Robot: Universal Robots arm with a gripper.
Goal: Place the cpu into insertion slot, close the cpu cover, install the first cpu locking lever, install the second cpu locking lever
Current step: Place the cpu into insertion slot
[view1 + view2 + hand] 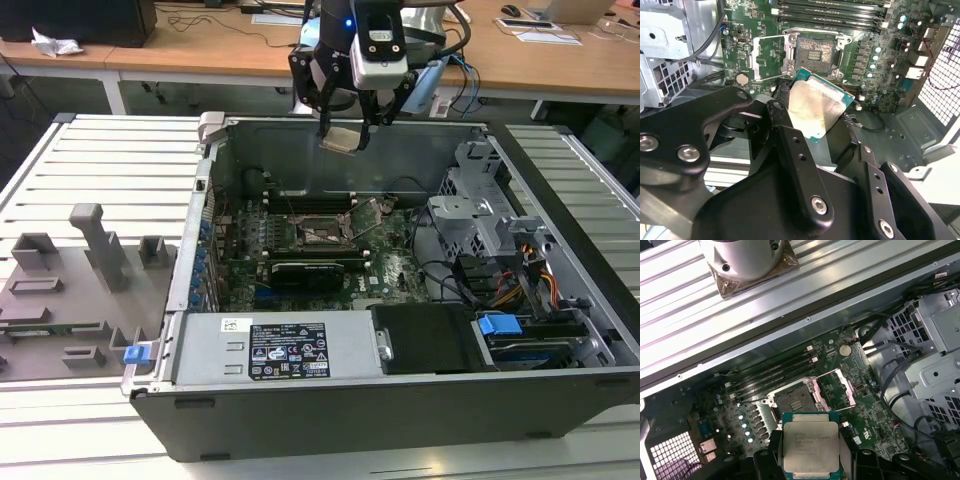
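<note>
My gripper hangs above the back wall of the open computer case, shut on the cpu. In both wrist views the cpu is a silvery square chip with a green edge, clamped between black fingers. Well below it on the green motherboard lies the insertion slot, a square black socket with its pin field bare. The cpu cover stands flipped open beside the socket.
Long black memory slots run behind the socket, and a black card lies in front of it. A labelled power supply fills the case front; a metal drive cage and cables stand at the exterior view's right. A grey fixture tray sits at its left.
</note>
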